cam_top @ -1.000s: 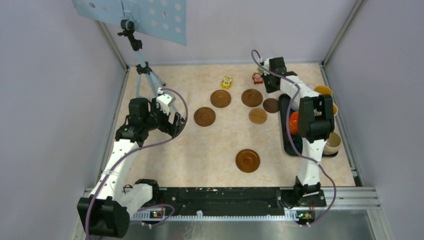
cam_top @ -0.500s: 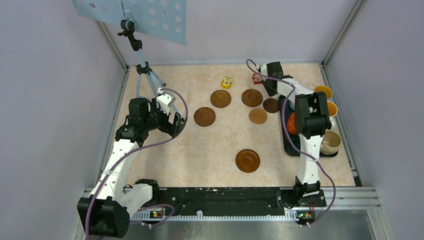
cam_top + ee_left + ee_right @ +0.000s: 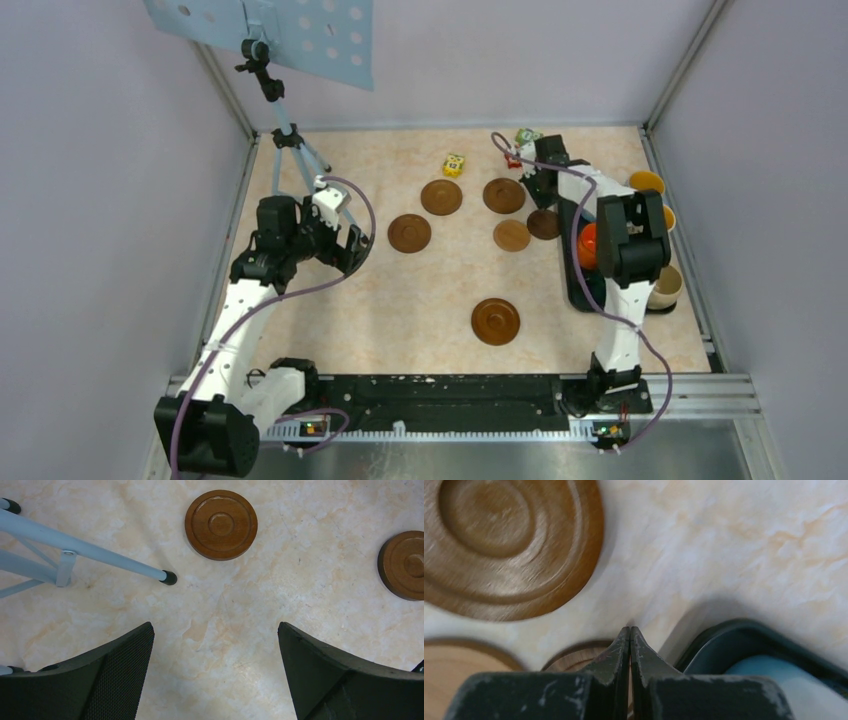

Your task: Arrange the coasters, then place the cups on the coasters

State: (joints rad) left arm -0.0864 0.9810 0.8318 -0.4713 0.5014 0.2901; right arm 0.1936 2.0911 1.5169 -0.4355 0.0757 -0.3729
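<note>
Six brown coasters lie on the table: two at the back (image 3: 441, 197) (image 3: 504, 195), one on the left (image 3: 409, 233), a pale one (image 3: 512, 235), a dark one (image 3: 543, 224) and one alone near the front (image 3: 496, 321). My right gripper (image 3: 538, 203) (image 3: 630, 630) is shut and empty, its tips low over the dark coaster's (image 3: 574, 656) far edge. Cups stand on the black tray (image 3: 573, 285): orange (image 3: 587, 245), beige (image 3: 666, 285), two orange inside (image 3: 647, 181), light blue (image 3: 774, 680). My left gripper (image 3: 345, 245) (image 3: 215, 630) hangs open over bare table, short of two coasters (image 3: 221, 525) (image 3: 405, 565).
A blue tripod (image 3: 287, 140) stands at the back left, one leg foot (image 3: 170, 577) close ahead of my left fingers. Small yellow (image 3: 454, 165), red (image 3: 513, 158) and green (image 3: 528, 136) packets lie near the back wall. The tray's rim (image 3: 734, 637) is just right of my right fingertips.
My right gripper swung frontward and lower beside the tray. The dark coaster slid a little toward the front and the pale one shifted slightly left. The left arm held still.
</note>
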